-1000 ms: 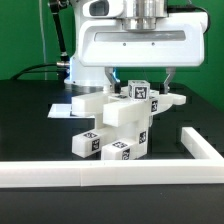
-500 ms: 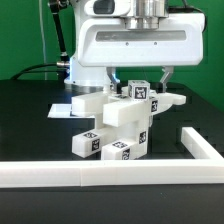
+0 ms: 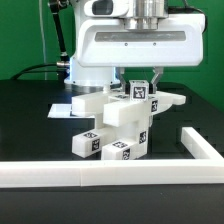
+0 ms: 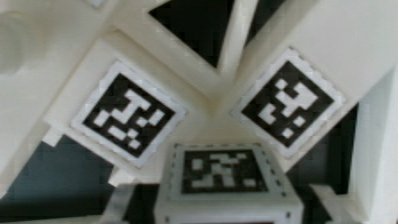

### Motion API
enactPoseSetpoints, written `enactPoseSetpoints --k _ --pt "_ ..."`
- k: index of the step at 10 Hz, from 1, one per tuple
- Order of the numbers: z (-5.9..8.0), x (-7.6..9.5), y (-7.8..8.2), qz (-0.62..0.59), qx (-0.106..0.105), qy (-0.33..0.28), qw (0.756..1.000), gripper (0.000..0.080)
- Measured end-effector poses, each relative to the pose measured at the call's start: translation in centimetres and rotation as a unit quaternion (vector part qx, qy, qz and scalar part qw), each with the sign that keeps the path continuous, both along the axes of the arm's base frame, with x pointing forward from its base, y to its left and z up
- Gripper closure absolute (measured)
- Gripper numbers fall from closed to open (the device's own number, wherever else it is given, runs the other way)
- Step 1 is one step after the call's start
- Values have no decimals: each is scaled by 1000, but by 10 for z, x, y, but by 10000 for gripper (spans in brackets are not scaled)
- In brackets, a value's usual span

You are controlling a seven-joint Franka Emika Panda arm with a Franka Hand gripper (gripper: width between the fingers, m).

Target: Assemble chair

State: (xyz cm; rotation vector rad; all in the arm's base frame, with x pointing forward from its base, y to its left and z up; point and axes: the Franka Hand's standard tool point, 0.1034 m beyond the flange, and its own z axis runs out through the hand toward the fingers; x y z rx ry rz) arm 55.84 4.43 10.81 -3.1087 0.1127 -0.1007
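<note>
Now the hand (image 3: pixel 138 84) has narrowed, seemingly around the chair (image 3: pixel 118 125) top.

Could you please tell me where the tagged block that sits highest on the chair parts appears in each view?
Exterior view: the tagged block stands atop the chair parts, just below the tool.
Wrist view: probably the tag-faced block low in the middle.
Shared landmark: its black-and-white tag.

No readable text, only square tags (image 4: pixel 128 110).
</note>
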Motion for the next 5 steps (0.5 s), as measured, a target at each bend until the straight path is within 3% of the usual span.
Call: enactPoseSetpoints --k 2,5 --pt "0 0 -2 -82 9 2 997 524" --pt "0 0 -3 -229 20 6 973 524"
